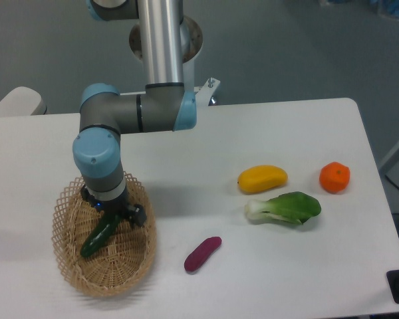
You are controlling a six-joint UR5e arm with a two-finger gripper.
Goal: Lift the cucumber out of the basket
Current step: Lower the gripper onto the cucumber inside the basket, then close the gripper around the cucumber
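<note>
Tool [110,214] sits over the cucumber's [98,236] upper end, lower left; it's open. An end grab may slip in the basket [66,266].

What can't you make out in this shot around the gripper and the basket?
- Cucumber: its upper end is tucked under the gripper; contact is unclear.
- Basket: the arm covers part of its far rim.
</note>
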